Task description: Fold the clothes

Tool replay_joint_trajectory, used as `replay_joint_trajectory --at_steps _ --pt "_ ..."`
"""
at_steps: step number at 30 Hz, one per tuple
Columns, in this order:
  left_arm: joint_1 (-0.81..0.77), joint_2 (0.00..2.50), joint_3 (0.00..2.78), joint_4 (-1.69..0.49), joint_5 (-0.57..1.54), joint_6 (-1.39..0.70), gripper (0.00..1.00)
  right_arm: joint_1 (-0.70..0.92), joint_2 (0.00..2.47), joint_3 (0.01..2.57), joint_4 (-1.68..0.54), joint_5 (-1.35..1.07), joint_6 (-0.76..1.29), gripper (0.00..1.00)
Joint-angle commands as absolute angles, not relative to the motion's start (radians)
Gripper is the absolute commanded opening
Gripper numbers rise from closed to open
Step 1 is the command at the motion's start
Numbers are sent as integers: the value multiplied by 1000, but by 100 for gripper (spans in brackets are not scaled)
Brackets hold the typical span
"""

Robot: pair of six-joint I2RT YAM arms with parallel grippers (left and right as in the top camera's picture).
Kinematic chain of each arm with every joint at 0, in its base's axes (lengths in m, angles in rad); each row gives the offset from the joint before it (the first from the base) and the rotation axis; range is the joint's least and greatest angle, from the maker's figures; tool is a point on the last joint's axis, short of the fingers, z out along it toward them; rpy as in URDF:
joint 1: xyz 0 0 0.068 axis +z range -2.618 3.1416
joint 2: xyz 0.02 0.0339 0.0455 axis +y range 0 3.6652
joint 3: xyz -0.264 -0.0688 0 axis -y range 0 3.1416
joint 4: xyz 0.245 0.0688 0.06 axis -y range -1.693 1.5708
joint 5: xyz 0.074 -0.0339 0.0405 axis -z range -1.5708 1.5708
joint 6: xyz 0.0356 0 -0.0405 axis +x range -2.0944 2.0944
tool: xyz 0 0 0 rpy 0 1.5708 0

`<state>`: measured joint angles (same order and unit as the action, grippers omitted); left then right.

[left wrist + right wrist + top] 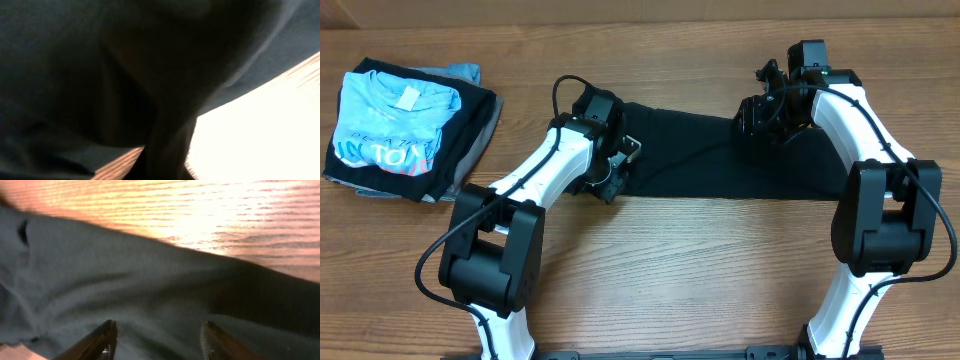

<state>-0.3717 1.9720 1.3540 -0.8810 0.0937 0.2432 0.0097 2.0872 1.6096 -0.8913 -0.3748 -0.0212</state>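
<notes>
Light blue T-shirt [392, 125] atop a folded pile [470, 130], wooden table [700, 270]

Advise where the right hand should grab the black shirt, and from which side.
Take the black shirt at the edge of its right end, coming straight down from above. It lies flat and thin as a long band on the table, so probably only a top-down pinch that gathers an edge fold will hold. The right hand is open over that end.
</notes>
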Motion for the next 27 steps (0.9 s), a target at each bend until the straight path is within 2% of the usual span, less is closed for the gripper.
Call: replay_joint_trajectory --at_steps 1,2,9,14,24,27 --pt "-372 1942 1402 -893 41 239 4 6 2089 1607 -916 -375 -30 16" --pt "-372 1941 1428 -904 40 234 4 -1 2086 1614 -942 -374 -30 11" --pt "-372 1941 1628 -930 -31 233 4 -60 1999 1631 -1053 -290 -66 14" --pt "-372 1942 1623 -884 -59 323 8 -75 1966 1631 -1108 -262 -139 24" --pt "-372 2008 1618 -876 -55 367 12 -74 1966 1631 -1150 -264 -139 25" --pt "-372 2035 1618 -862 -55 367 11 -57 1966 1631 -1171 -339 -140 25"
